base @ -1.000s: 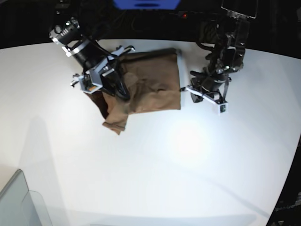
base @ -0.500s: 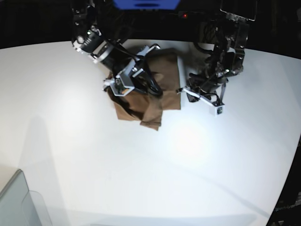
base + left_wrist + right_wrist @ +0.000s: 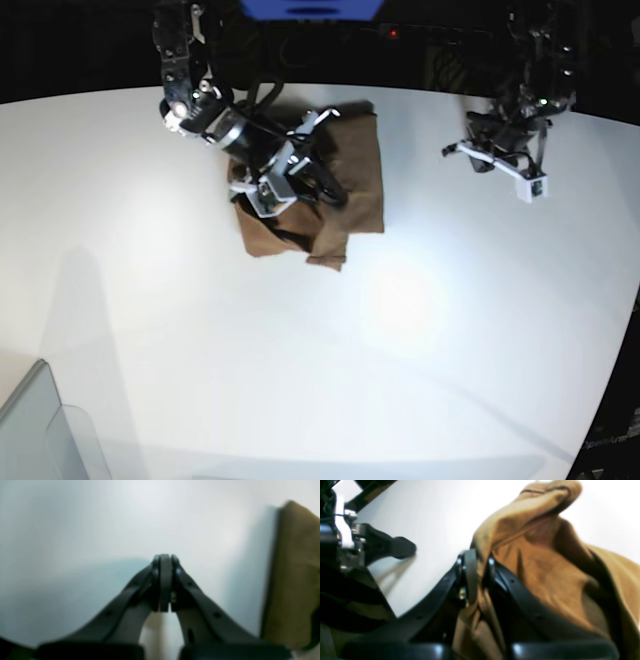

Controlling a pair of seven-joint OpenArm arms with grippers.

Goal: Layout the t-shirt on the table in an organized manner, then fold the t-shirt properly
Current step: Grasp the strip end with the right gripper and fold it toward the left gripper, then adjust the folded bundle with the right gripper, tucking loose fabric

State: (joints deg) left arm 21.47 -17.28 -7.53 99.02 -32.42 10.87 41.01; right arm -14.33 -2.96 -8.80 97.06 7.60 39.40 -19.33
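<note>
The brown t-shirt lies bunched and partly folded over itself at the back middle of the white table. My right gripper is over the shirt's middle. In the right wrist view it is shut on a raised fold of the t-shirt. My left gripper hovers over bare table to the right of the shirt, apart from it. In the left wrist view it is shut and empty, with the shirt's edge at the far right.
A grey translucent bin corner sits at the front left. The table's curved edge runs along the back and down the right side. The left arm's finger shows at the left of the right wrist view.
My right gripper has carried the shirt's left part rightward over the rest, so the shirt is narrower. My left gripper has drawn away from the shirt's right edge, up and to the right.
</note>
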